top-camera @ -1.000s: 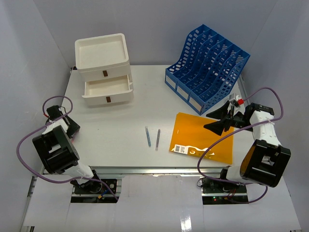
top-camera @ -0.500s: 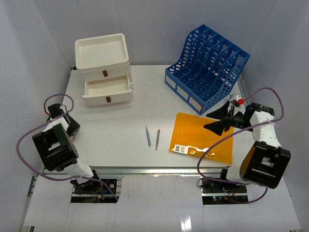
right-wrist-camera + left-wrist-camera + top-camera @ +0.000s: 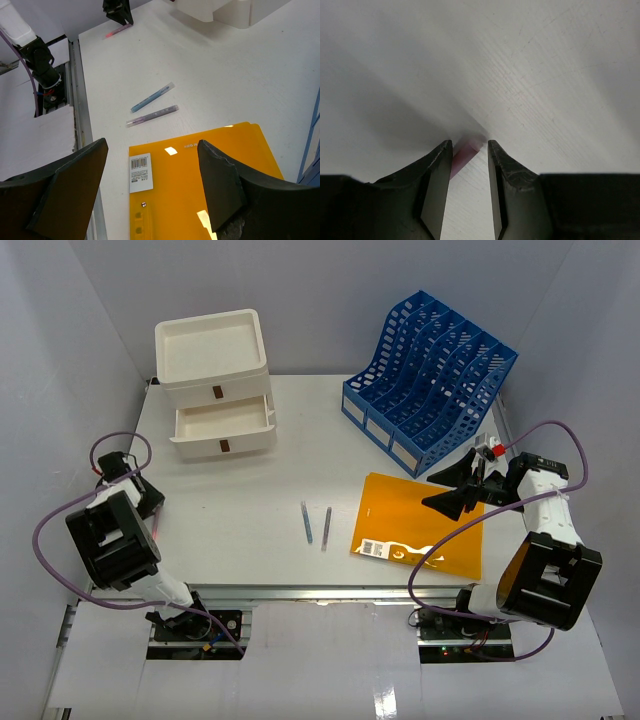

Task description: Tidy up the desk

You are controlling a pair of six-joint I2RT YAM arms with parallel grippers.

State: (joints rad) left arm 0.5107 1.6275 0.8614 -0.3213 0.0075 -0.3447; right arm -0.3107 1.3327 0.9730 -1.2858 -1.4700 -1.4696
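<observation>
- Black fingers [image 3: 437, 185] of the left gripper [image 3: 470, 145] stand a narrow gap apart at the left near edge of the desk [image 3: 230, 510], tips down close to the white top.
- Between those tips lies one end of a pink pen [image 3: 465, 150]. It is blurred in the left wrist view, so I cannot tell whether the fingers pinch it or only straddle it.
- From the right wrist view the same pen [image 3: 117, 31] lies flat on the desk, with the left gripper [image 3: 118, 12] over its far end.
- The right gripper [image 3: 152, 145] is spread wide and holds nothing. It hangs above the right side of an orange folder [image 3: 420, 525], touching nothing.
- The folder lies flat at the right near part of the desk, close to the metal rail [image 3: 320, 590].
- A white barcode label [image 3: 141, 172] sits near the folder's edge. Its digits are too small to read, as is a short line of print by the folder's other edge.
- Just left of the folder, a blue pen [image 3: 306, 522] and a purple pen [image 3: 327, 528] lie side by side, apart from each other.
- Far left stands a white drawer box [image 3: 212, 380], its bottom drawer [image 3: 222, 420] pulled out.
- Far right stands a blue file rack [image 3: 430, 380].
</observation>
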